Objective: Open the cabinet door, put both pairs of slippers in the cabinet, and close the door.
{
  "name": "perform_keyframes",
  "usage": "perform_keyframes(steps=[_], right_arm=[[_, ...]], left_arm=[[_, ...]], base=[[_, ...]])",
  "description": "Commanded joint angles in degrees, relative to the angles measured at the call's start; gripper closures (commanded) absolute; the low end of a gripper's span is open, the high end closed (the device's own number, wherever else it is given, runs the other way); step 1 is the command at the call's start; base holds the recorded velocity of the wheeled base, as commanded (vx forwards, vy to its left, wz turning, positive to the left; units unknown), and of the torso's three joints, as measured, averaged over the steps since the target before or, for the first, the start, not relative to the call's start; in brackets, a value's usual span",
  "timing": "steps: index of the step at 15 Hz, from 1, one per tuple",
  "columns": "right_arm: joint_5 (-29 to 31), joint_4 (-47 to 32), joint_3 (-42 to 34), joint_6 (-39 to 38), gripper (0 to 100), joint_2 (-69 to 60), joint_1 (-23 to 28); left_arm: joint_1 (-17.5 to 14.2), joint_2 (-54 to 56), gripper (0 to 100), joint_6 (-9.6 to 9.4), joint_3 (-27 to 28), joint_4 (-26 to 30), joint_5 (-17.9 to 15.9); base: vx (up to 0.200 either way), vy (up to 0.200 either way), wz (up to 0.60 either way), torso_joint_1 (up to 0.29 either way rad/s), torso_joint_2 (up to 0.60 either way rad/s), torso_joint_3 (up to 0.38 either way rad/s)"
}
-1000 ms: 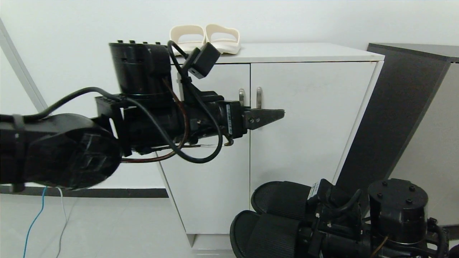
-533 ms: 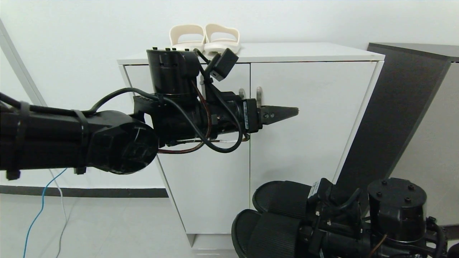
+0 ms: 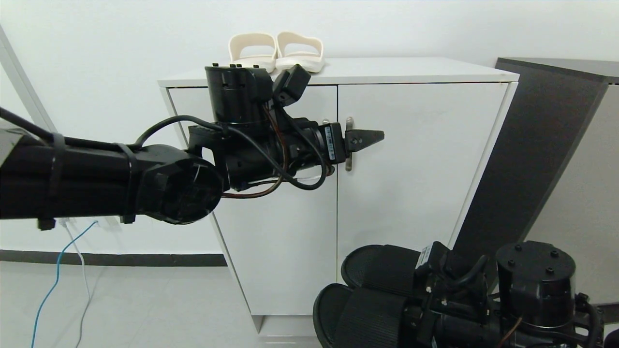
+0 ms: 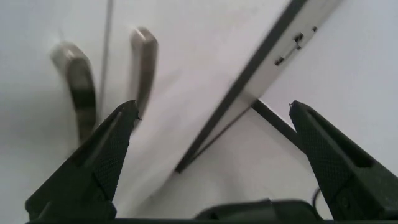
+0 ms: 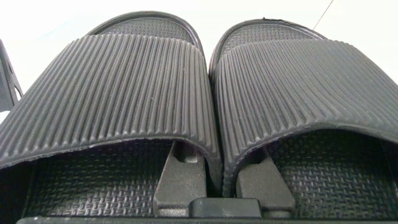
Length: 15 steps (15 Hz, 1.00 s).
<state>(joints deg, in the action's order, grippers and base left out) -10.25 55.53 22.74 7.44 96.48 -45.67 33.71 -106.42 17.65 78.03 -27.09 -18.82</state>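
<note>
Raised to the white door's (image 3: 416,169) steel handle (image 3: 348,163), left tool (image 4: 212,107) gapes; right tool (image 5: 219,183) pinches ribbed black slippers (image 5: 143,87).

Plain white wall (image 3: 96,48) across the back, evenly lit, with a dark baseboard strip (image 3: 145,260) running along its foot. Below it is pale grey floor (image 3: 159,309), where a blue cable (image 3: 47,292) and a white cable (image 3: 85,299) trail down at the left. A grey bar (image 3: 26,92) slants up the far left, and a dark grey unit (image 3: 527,159) stands on the right.
</note>
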Motion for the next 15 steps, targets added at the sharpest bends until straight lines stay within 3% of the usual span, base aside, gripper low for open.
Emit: perform_keyframes(steps=[1, 5, 10, 11, 15], right_arm=[[-0.03, 0.02, -0.06, -0.05, 100, 0.03, -0.04], [-0.12, 0.02, -0.15, -0.05, 100, 0.03, -0.04], [-0.47, 0.02, -0.41, -0.05, 100, 0.03, -0.13], [-1.44, 0.02, -0.59, -0.05, 100, -0.06, -0.21], [-3.63, 0.46, -2.26, 0.3, 100, -0.68, -0.92]], left_arm=[[-0.4, -1.95, 0, 0.01, 2.21, 0.02, 0.72], [-0.31, -5.46, 0, 0.1, 5.73, 0.11, 0.63], [-0.22, -6.87, 0, 1.68, 7.75, 0.72, 0.1], [-0.22, -6.6, 100, 1.68, 7.57, 0.72, 0.1], [-0.13, -3.53, 100, 1.68, 4.41, 0.63, 0.1]], base=[[0.0, 0.0, 0.0, 0.0, 0.0, 0.0], [0.0, 0.0, 0.0, 0.0, 0.0, 0.0], [0.0, 0.0, 0.0, 0.0, 0.0, 0.0], [0.0, 0.0, 0.0, 0.0, 0.0, 0.0], [0.0, 0.0, 0.0, 0.0, 0.0, 0.0]])
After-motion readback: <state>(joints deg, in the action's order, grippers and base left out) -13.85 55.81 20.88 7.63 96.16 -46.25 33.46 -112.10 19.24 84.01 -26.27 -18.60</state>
